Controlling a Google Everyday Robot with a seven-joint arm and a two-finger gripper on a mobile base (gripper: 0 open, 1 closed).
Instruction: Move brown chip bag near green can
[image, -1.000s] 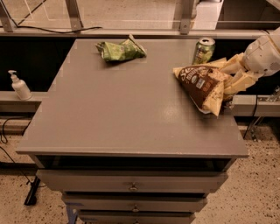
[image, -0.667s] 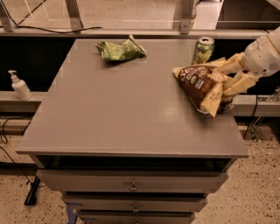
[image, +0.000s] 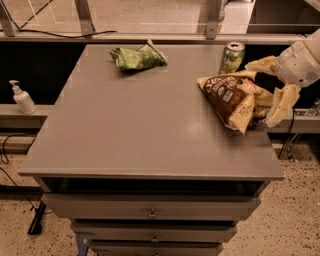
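Gripper (image: 264, 94) at right of frame: fingers (image: 282, 105) are open around the right end of the brown chip bag (image: 226, 97), which lies on the worktop (image: 140, 125) just below the green can (image: 232, 56). Expect a light, crinkly, crushable bag; hold it by its sealed end.

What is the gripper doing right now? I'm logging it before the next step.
Gripper: open around the brown chip bag, at the table's right edge, near the green can.
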